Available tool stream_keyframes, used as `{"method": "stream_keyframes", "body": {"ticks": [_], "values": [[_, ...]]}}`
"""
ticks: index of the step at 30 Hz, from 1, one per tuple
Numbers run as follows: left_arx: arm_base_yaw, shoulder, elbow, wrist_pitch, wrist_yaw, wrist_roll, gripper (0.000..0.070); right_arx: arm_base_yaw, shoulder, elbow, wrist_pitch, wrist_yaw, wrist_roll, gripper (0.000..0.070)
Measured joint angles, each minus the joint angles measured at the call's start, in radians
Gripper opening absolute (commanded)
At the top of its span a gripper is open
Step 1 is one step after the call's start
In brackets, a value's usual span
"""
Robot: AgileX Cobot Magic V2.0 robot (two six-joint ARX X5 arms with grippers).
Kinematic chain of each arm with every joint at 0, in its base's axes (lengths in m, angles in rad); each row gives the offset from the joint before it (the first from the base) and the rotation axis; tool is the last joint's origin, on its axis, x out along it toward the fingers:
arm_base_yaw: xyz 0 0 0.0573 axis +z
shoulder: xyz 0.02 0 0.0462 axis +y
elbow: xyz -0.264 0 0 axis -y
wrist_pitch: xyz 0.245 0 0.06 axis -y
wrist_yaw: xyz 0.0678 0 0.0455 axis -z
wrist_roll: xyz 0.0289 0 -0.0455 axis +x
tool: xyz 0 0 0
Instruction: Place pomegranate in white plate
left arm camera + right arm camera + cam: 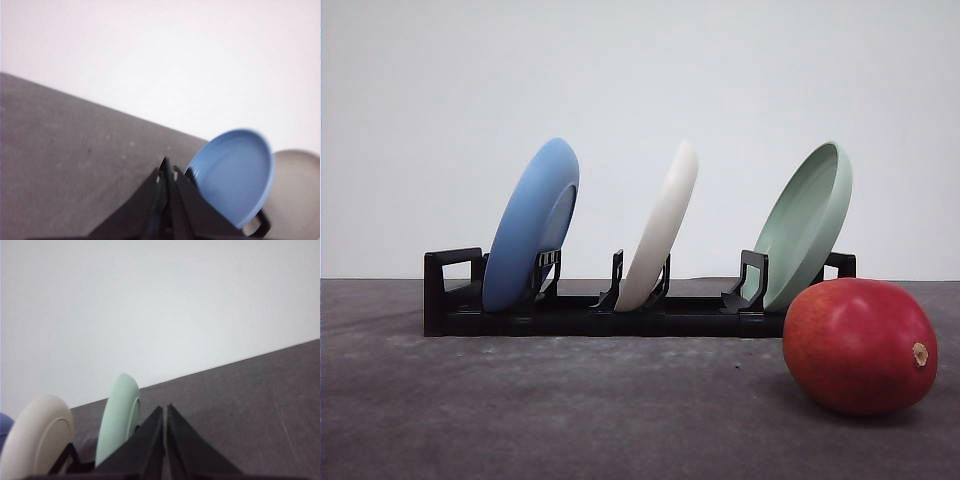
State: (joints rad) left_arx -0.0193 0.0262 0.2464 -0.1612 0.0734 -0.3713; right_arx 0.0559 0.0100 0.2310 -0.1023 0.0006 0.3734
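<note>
Pomegranate (858, 346): on tabletop (570, 410), right of rack (620, 310)
White plate (660, 228): upright, middle slot
Left end effector (166, 172): pressed together
Right end effector (165, 417): pressed together

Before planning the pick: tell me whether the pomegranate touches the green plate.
Cannot tell. In the front view the pomegranate overlaps the green plate's lower edge and the rack, apparently nearer the camera, but no gap or contact shows.
</note>
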Motion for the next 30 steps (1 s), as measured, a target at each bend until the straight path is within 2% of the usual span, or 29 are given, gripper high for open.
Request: {"method": "stream_keyframes", "body": {"ticks": [4, 7, 11, 18, 23, 30], "values": [[0.000, 0.072, 0.160, -0.158, 0.000, 0.008, 0.0012, 0.000, 0.031, 0.142, -0.190, -0.002, 0.009, 0.0006], [0.000, 0.140, 0.270, -0.293, 0.000, 0.019, 0.0012, 0.000, 0.070, 0.230, -0.267, -0.024, -0.010, 0.0006], [0.000, 0.252, 0.409, -0.448, 0.010, 0.066, 0.0012, 0.000, 0.150, 0.324, -0.362, -0.071, -0.066, 0.0006], [0.000, 0.452, 0.545, -0.631, 0.101, 0.180, 0.0012, 0.000, 0.318, 0.354, -0.464, -0.217, -0.183, 0.0006], [-0.029, 0.566, 0.557, -0.635, 0.141, 0.219, 0.0012, 0.011, 0.421, 0.354, -0.473, -0.281, -0.232, 0.0006], [-0.203, 0.633, 0.557, -0.531, 0.140, 0.295, 0.0012, 0.143, 0.451, 0.354, -0.465, -0.226, -0.306, 0.0007]]}}
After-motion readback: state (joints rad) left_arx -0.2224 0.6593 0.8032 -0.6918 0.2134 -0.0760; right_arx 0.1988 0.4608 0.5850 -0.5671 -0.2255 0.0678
